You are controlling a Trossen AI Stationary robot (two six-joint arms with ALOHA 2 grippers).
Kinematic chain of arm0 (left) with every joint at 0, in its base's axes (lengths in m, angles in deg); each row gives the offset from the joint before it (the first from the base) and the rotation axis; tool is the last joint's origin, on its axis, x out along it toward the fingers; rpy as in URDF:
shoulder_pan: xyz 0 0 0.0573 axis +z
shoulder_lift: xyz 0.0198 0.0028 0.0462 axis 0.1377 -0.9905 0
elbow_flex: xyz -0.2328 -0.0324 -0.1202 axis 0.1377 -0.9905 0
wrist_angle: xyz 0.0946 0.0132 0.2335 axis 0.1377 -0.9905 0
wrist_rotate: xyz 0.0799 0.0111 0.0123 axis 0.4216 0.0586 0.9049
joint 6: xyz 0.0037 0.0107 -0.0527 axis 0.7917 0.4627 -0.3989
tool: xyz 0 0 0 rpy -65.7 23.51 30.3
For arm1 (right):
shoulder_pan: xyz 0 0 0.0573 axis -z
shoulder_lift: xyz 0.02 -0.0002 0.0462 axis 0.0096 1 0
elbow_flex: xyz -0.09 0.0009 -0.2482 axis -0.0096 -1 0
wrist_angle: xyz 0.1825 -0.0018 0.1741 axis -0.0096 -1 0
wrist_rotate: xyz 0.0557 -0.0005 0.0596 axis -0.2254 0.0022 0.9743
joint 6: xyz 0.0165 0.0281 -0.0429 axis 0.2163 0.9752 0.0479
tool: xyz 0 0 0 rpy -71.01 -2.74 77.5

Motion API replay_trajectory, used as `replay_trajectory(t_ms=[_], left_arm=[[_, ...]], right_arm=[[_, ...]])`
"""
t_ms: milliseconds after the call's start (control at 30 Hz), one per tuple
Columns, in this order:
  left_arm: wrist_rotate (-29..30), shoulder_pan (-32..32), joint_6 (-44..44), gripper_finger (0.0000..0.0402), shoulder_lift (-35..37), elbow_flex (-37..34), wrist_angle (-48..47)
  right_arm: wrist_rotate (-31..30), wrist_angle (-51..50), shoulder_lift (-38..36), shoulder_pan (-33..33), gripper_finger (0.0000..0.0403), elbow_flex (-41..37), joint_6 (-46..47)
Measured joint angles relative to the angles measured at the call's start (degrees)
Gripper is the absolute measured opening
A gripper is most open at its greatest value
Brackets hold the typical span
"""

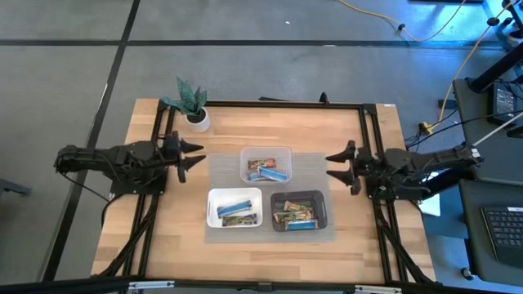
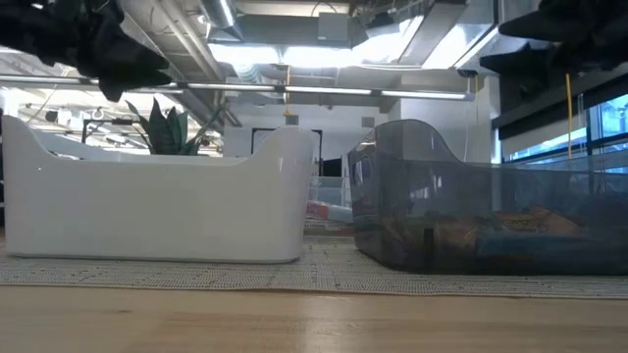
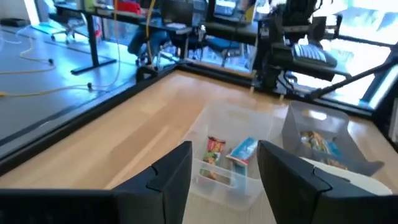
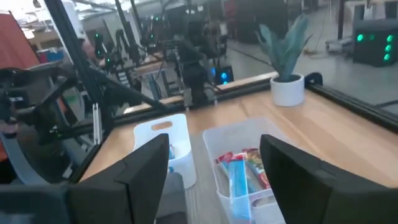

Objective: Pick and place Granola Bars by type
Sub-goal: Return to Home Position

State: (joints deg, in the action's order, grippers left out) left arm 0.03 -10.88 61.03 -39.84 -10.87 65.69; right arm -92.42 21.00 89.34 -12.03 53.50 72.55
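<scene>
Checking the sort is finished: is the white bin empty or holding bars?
Not empty: the high view shows granola bars lying inside the white bin.

Soft, even light pours down from overhead onto the table (image 1: 163,229), barely a shadow beside the white tray (image 1: 209,208), while down at table height the ceiling lights (image 2: 294,54) blaze white and daylight glares through the windows (image 2: 603,132) at right.
</scene>
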Motion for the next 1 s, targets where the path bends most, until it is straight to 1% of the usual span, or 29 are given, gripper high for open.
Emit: replay_trajectory(t_ms=[200, 333, 467, 567, 700, 733, 900, 1000], left_arm=[[-0.94, 3.80, -0.03, 0.0174, 5.55, -3.69, 0.21], [-4.23, 6.73, 0.22, 0.0175, 8.88, -5.40, 0.43], [-7.72, 9.78, 0.57, 0.0173, 12.50, -7.58, 0.04], [-9.52, 11.99, 0.30, 0.0175, 12.74, -8.12, -0.29], [-12.83, 14.69, 0.20, 0.0174, 12.74, -8.12, -0.52], [-13.37, 15.29, 0.19, 0.0174, 12.74, -8.12, -0.49], [-16.01, 18.22, -0.25, 0.0175, 12.74, -8.41, 0.07], [-18.11, 19.51, -0.29, 0.0175, 12.74, -9.94, 2.95]], right_arm=[[1.52, -0.03, -8.24, 4.00, 0.0255, -3.61, -2.12], [4.62, -0.14, -12.28, 6.71, 0.0255, -5.12, -2.85], [4.78, -0.89, -16.00, 9.50, 0.0255, -7.09, -2.95], [6.72, -0.68, -19.09, 11.55, 0.0255, -9.08, -2.93], [10.33, 3.60, -19.11, 13.78, 0.0255, -11.98, -2.83], [10.43, 4.91, -19.17, 14.31, 0.0255, -12.78, -2.69], [10.41, 4.55, -19.24, 16.61, 0.0255, -12.94, -3.01], [10.43, 3.54, -19.24, 17.85, 0.0255, -12.94, -3.03]])
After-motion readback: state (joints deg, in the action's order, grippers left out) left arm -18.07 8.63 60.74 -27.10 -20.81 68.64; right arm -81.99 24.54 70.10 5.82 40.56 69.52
